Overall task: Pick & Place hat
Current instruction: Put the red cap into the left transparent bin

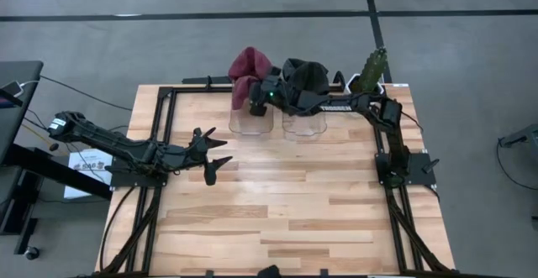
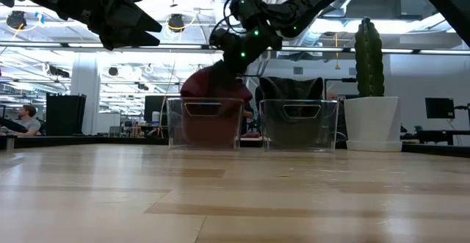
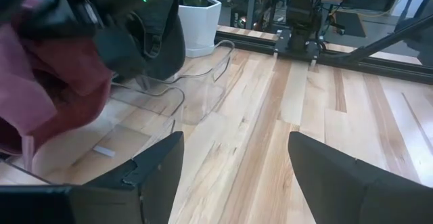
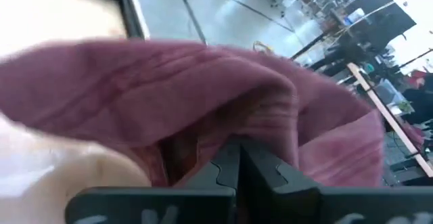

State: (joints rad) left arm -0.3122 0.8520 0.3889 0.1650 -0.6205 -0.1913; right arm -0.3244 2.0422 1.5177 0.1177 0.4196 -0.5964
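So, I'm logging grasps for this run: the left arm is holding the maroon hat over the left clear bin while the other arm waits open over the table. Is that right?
Not quite: the arms are swapped. The high view shows the right gripper at the maroon hat over the left clear bin, and the right wrist view shows its jaws shut on the fabric. The left gripper waits open over the table.

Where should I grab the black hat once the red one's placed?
Take the black hat by its crown, coming straight down from above: it sits heaped in its clear bin, bulging over the rim, and the bin's walls block any side approach. The right gripper is shut on the red hat.
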